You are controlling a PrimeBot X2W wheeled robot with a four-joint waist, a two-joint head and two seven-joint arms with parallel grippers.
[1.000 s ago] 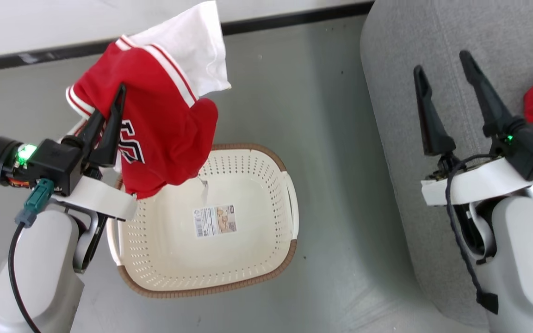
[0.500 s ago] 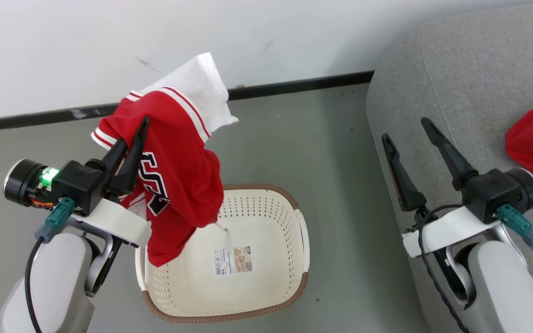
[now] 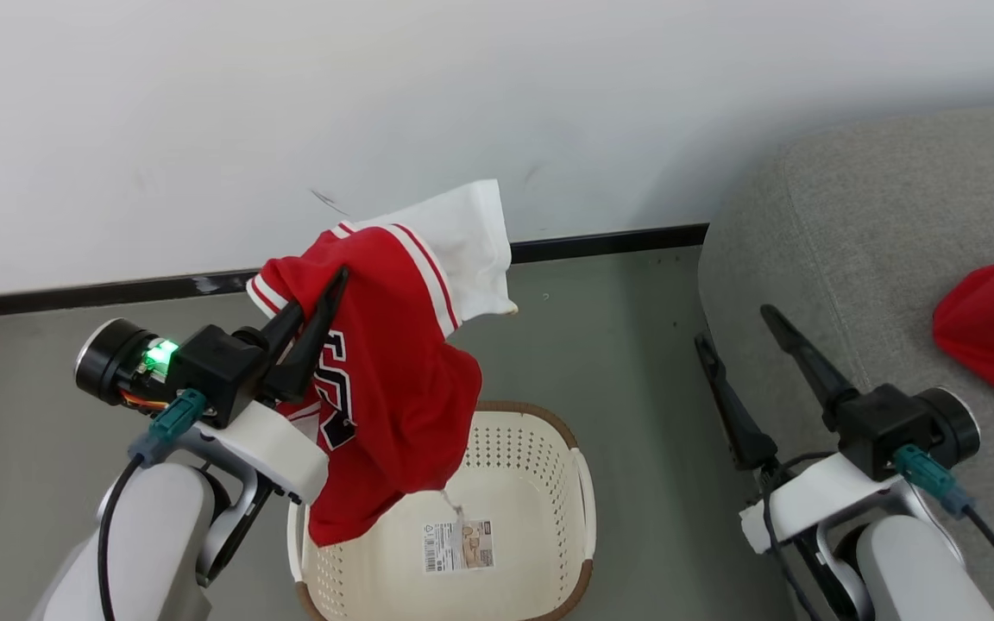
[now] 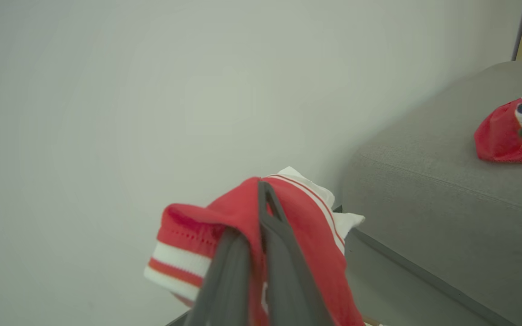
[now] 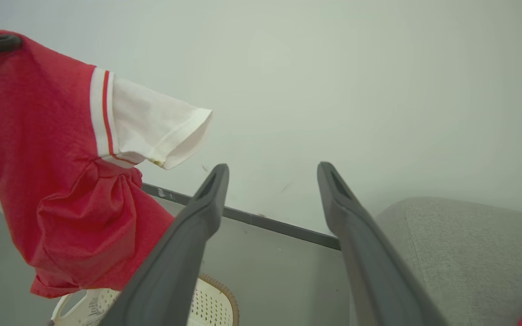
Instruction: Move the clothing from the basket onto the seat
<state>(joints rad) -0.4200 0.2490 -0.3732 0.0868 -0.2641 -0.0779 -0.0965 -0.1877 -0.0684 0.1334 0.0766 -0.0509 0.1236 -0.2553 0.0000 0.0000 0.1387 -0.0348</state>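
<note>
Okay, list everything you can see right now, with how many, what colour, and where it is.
red jersey: one, red with white sleeve and trim and dark letters, hanging from the left gripper above the basket
second red garment: one, red and white, lying on the sofa
basket: one, cream with a brown rim, on the floor below the jersey
label: one, white, on the basket's bottom
sofa: one, grey, at the right
floor: grey
wall: white, behind everything
baseboard: one dark strip where wall meets floor
left gripper: one, dark fingers shut on the jersey
right gripper: one, dark fingers open, holding nothing, by the sofa's edge
</note>
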